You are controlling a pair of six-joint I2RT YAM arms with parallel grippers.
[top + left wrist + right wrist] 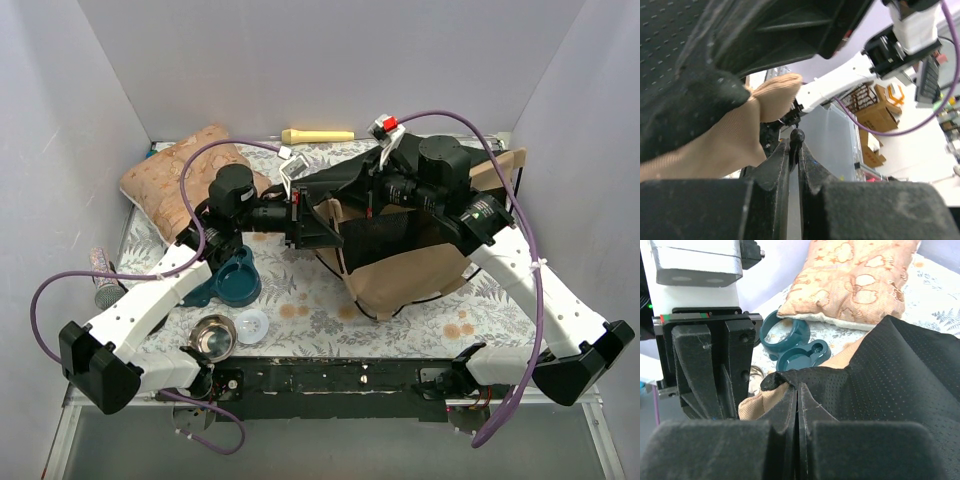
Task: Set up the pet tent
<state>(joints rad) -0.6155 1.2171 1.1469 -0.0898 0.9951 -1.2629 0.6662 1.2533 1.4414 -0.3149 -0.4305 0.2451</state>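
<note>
The pet tent (405, 272) lies half lifted at centre right, tan fabric with a black mesh panel (900, 370). My left gripper (298, 222) meets it from the left. In the left wrist view the left gripper (794, 146) is shut on the ball-tipped end of a thin black pole (797, 135), with bunched tan fabric (735, 135) just to its left. My right gripper (375, 193) reaches in from the right. In the right wrist view the right gripper (798, 390) is shut on the tent's black mesh corner (777, 381), close beside the left gripper's fingers (735, 360).
A patterned cushion (185, 180) lies at the back left. A teal bowl stand (232, 280), a steel bowl (213, 337) and a white lid (252, 325) sit near my left arm. A yellow stick (318, 135) lies by the back wall.
</note>
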